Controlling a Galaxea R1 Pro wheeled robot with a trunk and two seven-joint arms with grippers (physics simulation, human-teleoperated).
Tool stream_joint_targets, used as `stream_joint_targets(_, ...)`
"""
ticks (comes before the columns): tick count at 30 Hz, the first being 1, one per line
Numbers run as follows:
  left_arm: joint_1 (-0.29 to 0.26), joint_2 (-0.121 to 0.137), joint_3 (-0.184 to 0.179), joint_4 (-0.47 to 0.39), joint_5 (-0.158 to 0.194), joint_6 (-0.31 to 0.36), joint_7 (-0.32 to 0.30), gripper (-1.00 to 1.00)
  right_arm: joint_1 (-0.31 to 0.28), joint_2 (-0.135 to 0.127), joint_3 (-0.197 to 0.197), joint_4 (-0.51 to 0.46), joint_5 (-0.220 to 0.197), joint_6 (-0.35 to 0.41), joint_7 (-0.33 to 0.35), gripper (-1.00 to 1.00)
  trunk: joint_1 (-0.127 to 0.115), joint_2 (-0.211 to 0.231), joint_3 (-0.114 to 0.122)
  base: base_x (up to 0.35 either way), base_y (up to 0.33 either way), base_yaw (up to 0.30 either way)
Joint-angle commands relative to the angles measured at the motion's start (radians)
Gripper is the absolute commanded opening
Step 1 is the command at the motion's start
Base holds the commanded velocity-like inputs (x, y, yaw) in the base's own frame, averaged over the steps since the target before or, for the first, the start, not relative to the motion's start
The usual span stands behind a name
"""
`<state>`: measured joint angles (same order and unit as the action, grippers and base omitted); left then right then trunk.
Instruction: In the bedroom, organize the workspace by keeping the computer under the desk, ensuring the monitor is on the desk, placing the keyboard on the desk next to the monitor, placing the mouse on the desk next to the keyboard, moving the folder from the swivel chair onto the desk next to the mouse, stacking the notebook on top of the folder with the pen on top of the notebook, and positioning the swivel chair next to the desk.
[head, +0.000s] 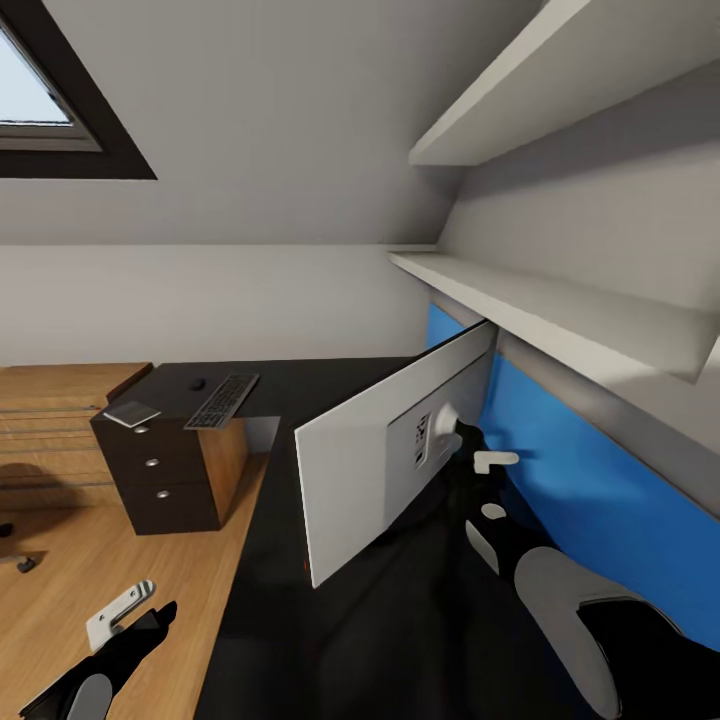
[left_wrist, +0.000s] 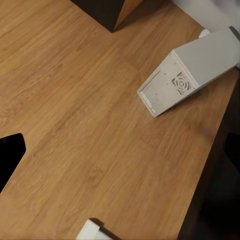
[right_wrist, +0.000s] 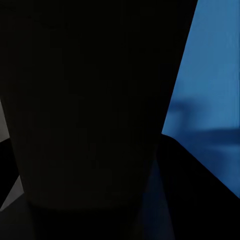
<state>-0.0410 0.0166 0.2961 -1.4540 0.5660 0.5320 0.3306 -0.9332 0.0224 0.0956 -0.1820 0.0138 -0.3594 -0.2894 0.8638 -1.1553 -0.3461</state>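
On the desk (head: 400, 640) my right gripper (head: 470, 445) reaches behind the tilted monitor (head: 350, 480), grip unclear; left gripper (head: 125, 615) open above floor.

My right arm (head: 560, 600) reaches forward and slightly left from the near right corner of the head view, its grey forearm shell leading into a dark wrist. The right gripper (head: 478, 450) sits far out at the end of it, one white finger (head: 495, 460) sticking out to the right; I cannot tell how the jaws stand. My left arm (head: 95, 680) hangs low at the near left, dark with a grey patch, and the left gripper (head: 125, 612) points forward with its pale fingers, state unclear.
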Motion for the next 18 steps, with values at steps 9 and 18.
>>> stream_joint_targets(9, 0.000, 0.002, 0.001, -0.002, 0.012, 0.003, 0.008, 1.00, -0.001, -0.004, 0.030, 0.001, -0.009, -0.008, -0.020, -1.00, 0.000, -0.001, -0.001, 0.030, -0.025, 0.000)
stream_joint_targets(18, 0.000, 0.001, 0.000, 0.000, 0.011, 0.003, 0.008, 1.00, -0.001, -0.007, 0.031, 0.001, -0.009, -0.007, -0.020, -1.00, 0.000, -0.001, -0.001, 0.002, -0.001, 0.000)
